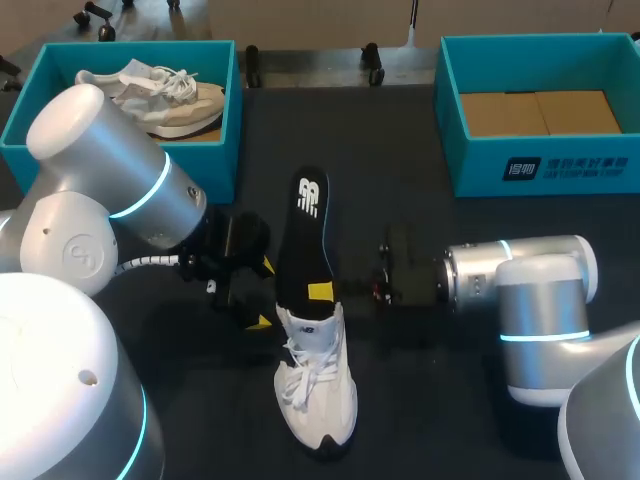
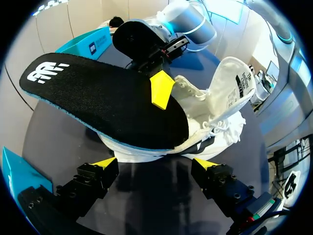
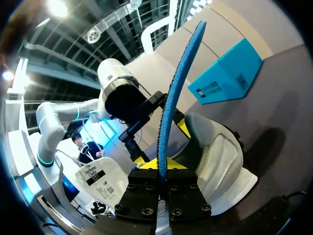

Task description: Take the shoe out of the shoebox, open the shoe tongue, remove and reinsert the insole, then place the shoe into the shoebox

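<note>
Head view: the shoe (image 1: 316, 385) lies mid-table, toe toward 6 o'clock, and the insole (image 1: 305, 240) juts from it toward 12. The right gripper (image 1: 322, 293) pinches the insole from 3 o'clock. The left gripper (image 1: 265, 294) stands spread at 9.
Left wrist view: its fingers (image 2: 103, 164) are wide apart, with the shoe just ahead.
Right wrist view: its fingers (image 3: 142, 196) clamp the insole edge-on.

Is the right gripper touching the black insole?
Touching. In the right wrist view the right gripper has both fingers pressed on the insole, one each side.
</note>
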You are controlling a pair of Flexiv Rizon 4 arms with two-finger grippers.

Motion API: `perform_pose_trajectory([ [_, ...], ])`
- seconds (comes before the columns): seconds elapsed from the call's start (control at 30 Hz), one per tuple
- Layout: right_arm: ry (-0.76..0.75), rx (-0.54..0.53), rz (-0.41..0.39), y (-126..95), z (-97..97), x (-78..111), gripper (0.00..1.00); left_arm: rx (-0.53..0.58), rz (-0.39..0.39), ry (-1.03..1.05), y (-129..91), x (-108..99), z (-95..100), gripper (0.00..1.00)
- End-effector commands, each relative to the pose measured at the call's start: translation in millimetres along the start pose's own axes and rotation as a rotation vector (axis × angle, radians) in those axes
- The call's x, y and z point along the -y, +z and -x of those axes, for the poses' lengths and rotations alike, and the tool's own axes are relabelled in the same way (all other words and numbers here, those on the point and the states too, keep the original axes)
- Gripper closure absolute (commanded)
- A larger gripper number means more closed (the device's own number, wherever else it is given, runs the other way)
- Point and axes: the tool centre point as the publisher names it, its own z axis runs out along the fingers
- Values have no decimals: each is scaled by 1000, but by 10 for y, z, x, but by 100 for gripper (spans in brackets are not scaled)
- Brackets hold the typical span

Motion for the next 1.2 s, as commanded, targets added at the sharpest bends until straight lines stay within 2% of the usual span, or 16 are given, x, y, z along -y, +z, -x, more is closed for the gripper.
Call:
perform_pose_trajectory([
  [0.03, 2, -8, -24, 0, 16, -12, 87, 2, -1, 1, 1, -9, -7, 0],
  [0.1, 0, -8, -31, -3, 8, -29, 78, 2, -1, 1, 1, -9, -7, 0],
  [0.17, -3, -8, -35, -8, 0, -40, 75, 2, -1, 1, 1, -9, -7, 0],
  [0.6, -37, 5, -103, 55, -93, -153, 75, 2, -1, 1, 1, -9, -7, 0],
  [0.9, -66, -14, -151, 107, -34, -293, 75, 2, -1, 1, 1, -9, -7, 0],
  [1.2, -110, -43, -145, 102, -1, -428, 77, 2, -1, 1, 1, -9, -7, 0],
])
